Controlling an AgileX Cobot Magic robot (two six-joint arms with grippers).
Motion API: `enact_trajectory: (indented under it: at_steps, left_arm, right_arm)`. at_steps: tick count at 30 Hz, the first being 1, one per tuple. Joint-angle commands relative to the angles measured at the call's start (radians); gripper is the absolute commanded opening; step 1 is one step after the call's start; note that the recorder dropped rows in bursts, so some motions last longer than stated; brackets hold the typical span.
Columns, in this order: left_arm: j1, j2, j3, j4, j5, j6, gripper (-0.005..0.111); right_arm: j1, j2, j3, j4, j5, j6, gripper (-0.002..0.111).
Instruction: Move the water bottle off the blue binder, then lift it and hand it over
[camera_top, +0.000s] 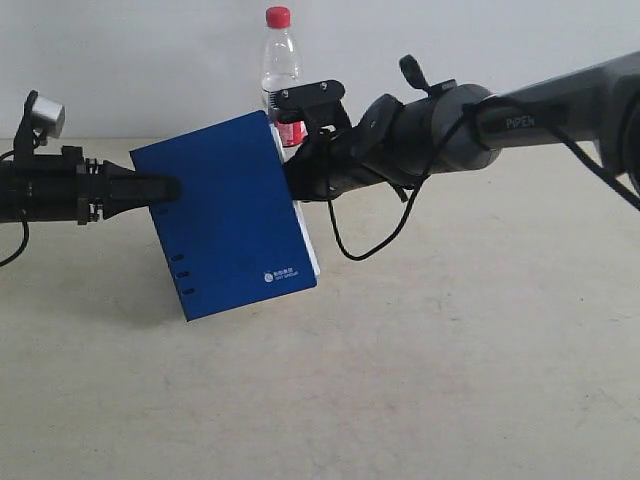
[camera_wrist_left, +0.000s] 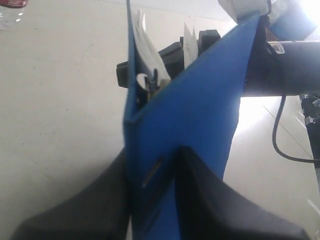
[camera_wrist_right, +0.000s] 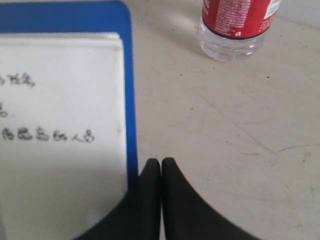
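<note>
- One word can be read: "PiPER" (camera_top: 522, 122), in pale letters on the right arm. The small white logo (camera_top: 283, 274) on the blue binder (camera_top: 225, 215) and the print on the red label (camera_wrist_right: 240, 15) of the water bottle (camera_top: 281, 60) are too blurred to read. A white page (camera_wrist_right: 60, 125) carries dark handwritten characters.
- One binder, one bottle, two end effectors.
- Left end effector (camera_wrist_left: 152, 155) is clenched on the binder's slotted spine edge, with a finger on each side of the cover. It holds the binder tilted above the worktop (camera_top: 450, 380).
- Right end effector (camera_wrist_right: 161, 162) has its fingers pressed together with nothing seen between them, just beside the binder's opposite edge.
- The bottle stands upright off the binder, near the worktop's far edge, about midway along it.
</note>
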Motion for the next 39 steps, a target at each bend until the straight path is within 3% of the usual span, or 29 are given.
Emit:
enact_trajectory:
  at_steps: [1,8,12,17,21,24,31,39]
  left_arm:
    - [-0.012,-0.012,0.001,0.000,0.008,0.009,0.004]
    - [-0.010,-0.012,0.001,0.118,-0.129,0.019,0.004]
    - [-0.012,-0.020,0.001,0.121,-0.125,0.057,0.004]
    - [-0.013,-0.098,0.001,0.125,-0.118,0.076,0.004]
    - [-0.046,-0.202,0.001,0.190,-0.117,0.089,0.004]
    - [-0.106,-0.268,0.001,0.276,-0.139,0.088,0.004]
    - [-0.257,-0.289,0.025,0.503,-0.333,-0.047,0.004]
    - [-0.299,-0.289,0.097,0.494,-0.514,-0.065,0.004]
  right_arm:
    - [-0.011,-0.012,-0.003,-0.009,0.015,0.017,0.000]
    - [-0.154,-0.057,-0.003,-0.064,0.223,-0.014,0.000]
    - [-0.248,-0.097,-0.003,-0.073,0.428,-0.185,0.005]
    - [-0.335,-0.159,-0.003,-0.087,0.648,-0.398,0.025]
    - [-0.344,-0.216,-0.003,-0.071,0.793,-0.542,0.052]
    - [-0.319,-0.256,-0.003,-0.038,0.854,-0.566,0.069]
    - [-0.165,-0.346,-0.003,-0.106,0.879,-0.563,0.069]
    - [0.029,-0.408,-0.003,-0.434,0.774,-0.448,0.069]
